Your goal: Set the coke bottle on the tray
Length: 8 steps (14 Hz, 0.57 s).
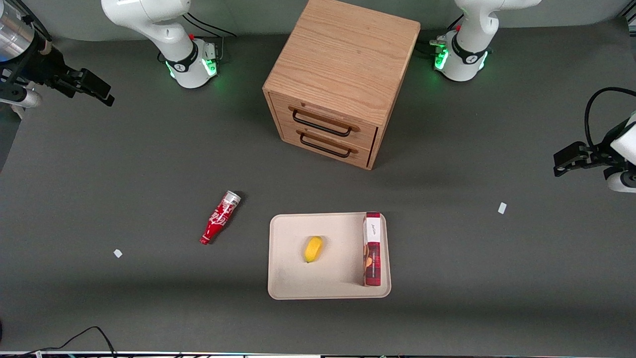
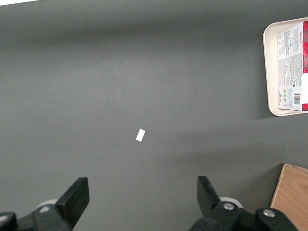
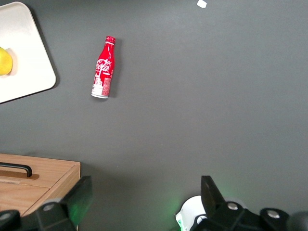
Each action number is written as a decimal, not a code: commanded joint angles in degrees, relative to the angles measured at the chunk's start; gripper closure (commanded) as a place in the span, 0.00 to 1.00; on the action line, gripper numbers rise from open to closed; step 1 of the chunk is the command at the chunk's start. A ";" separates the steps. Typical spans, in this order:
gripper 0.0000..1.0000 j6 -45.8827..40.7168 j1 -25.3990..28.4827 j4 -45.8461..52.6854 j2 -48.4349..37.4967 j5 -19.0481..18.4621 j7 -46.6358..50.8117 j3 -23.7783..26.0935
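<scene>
Lying on its side on the dark table [image 1: 149, 164], the coke bottle [image 1: 220, 218] sat in the centre-left of the front view, its silver base pointing up-frame toward the cabinet [image 1: 343, 79] and its red cap toward the front camera. We judged this made a grasp across the slim body the natural choice, since it could roll. The tray [image 1: 288, 278] lay just beside it, lower centre of the frame, already carrying a lemon [image 1: 313, 248] and a red-and-white box [image 1: 372, 248] standing along one edge; the bare strip nearest the bottle looked like the place to set it. Our gripper [image 1: 94, 88] hung at the upper left of the front view, well apart from the bottle, its fingers [image 3: 77, 204] spread wide and holding nothing. So the reach had not yet begun.
</scene>
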 commanded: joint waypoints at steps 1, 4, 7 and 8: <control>0.00 -2.59 0.03 4.31 3.22 0.79 0.38 -0.05; 0.00 -3.57 0.12 4.41 3.31 0.70 -0.58 -0.05; 0.00 -3.48 0.47 5.45 5.49 0.79 -0.23 0.65; 0.00 -3.48 0.56 7.99 8.73 1.14 0.56 1.26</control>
